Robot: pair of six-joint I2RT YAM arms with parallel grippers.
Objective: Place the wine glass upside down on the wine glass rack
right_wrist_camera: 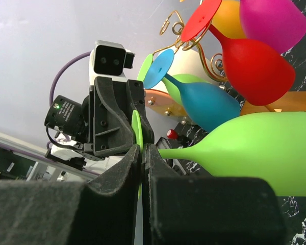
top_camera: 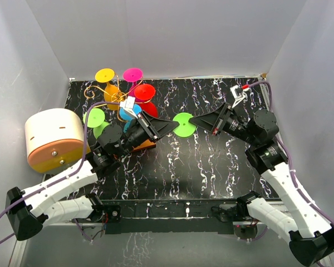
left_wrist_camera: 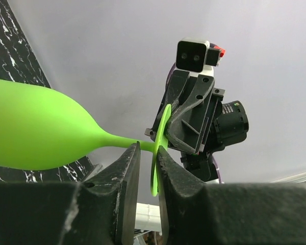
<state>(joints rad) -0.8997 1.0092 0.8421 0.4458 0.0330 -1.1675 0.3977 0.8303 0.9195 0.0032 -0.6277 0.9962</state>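
Wine glass (top_camera: pixel 183 124), the green one, hangs foot-up between both grippers, just right of the crowded rack (top_camera: pixel 92 88). The right gripper (right_wrist_camera: pixel 141 149) pinches the foot's rim. The left gripper (left_wrist_camera: pixel 149 150) brackets the foot's rim (contact unclear), with open table (top_camera: pixel 211 167) below.

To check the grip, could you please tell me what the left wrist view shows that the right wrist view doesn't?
Left wrist only: the right gripper head-on, with its camera. Right wrist only: the left gripper head-on, and the wine glass rack holding coloured glasses. Both: the green wine glass, its foot edge-on between the near jaws.
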